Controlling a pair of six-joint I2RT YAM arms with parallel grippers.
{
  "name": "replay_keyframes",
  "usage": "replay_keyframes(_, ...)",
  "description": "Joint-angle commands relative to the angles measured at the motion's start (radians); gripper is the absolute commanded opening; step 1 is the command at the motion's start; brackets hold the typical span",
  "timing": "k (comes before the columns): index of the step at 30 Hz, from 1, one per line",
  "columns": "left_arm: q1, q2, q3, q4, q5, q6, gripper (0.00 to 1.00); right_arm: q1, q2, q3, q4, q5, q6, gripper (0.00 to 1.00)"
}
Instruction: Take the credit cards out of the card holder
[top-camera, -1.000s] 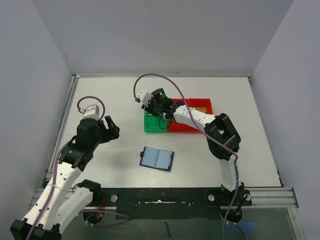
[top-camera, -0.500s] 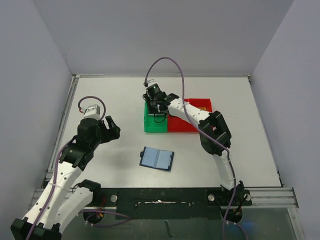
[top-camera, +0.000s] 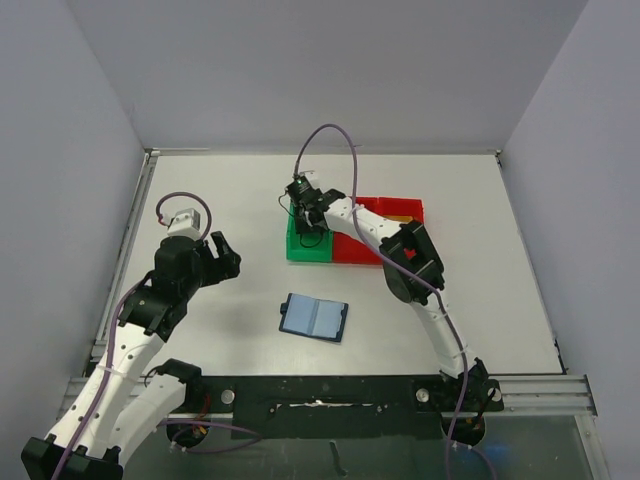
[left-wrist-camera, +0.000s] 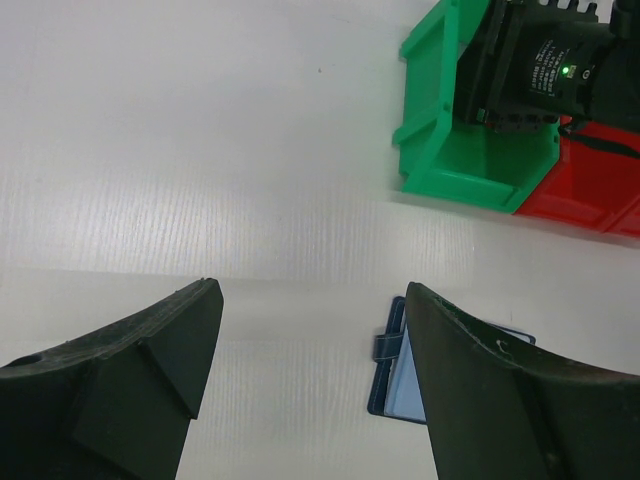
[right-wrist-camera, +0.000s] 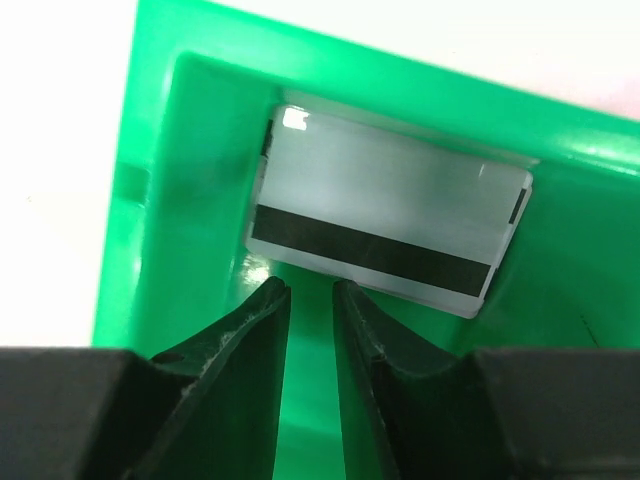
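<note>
The right hand (right-wrist-camera: 310, 286) has dipped into the green bin (right-wrist-camera: 160, 150) and let go, fingers barely parted, so the silver-grey card (right-wrist-camera: 390, 205) lies clear of the card holder (top-camera: 314, 317).

Two arms: left arm (top-camera: 140, 320), right arm (top-camera: 415, 270). Three bins: one green bin (top-camera: 298, 250), two red bins (top-camera: 352, 252). One card holder (top-camera: 314, 318). One credit card (right-wrist-camera: 385, 235) showing, silver-grey.
</note>
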Motion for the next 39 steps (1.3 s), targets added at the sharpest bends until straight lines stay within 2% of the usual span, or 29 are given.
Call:
replay_keyframes(1, 0.006, -0.007, 0.009, 0.06, 0.004, 0.019, 0.74, -0.002, 0.029, 0.06, -0.006, 0.119, 0.036, 0.27)
replay_keyframes(10, 0.007, -0.005, 0.009, 0.061, 0.007, 0.019, 0.74, 0.001, -0.014, 0.053, 0.003, 0.07, 0.028, 0.31)
replay_keyframes(15, 0.007, 0.002, 0.008, 0.062, 0.015, 0.019, 0.74, 0.011, -0.125, -0.008, 0.024, 0.015, 0.004, 0.39)
replay_keyframes(20, 0.006, 0.019, 0.007, 0.067, 0.033, 0.021, 0.74, 0.023, -0.266, -0.097, 0.043, -0.007, -0.008, 0.51)
replay_keyframes(25, 0.006, 0.045, 0.005, 0.071, 0.057, 0.025, 0.74, 0.041, -0.399, -0.222, 0.074, -0.027, 0.008, 0.58)
replay_keyframes(30, 0.002, 0.082, 0.002, 0.075, 0.093, 0.028, 0.74, 0.11, -0.575, -0.465, 0.125, 0.048, 0.102, 0.6)
replay_keyframes(36, -0.013, 0.156, -0.005, 0.094, 0.193, 0.034, 0.73, 0.219, -0.786, -0.864, 0.274, 0.061, 0.351, 0.6)
replay_keyframes(39, -0.024, 0.213, -0.008, 0.097, 0.281, 0.031, 0.73, 0.289, -0.846, -0.967, 0.28, 0.093, 0.478, 0.59)
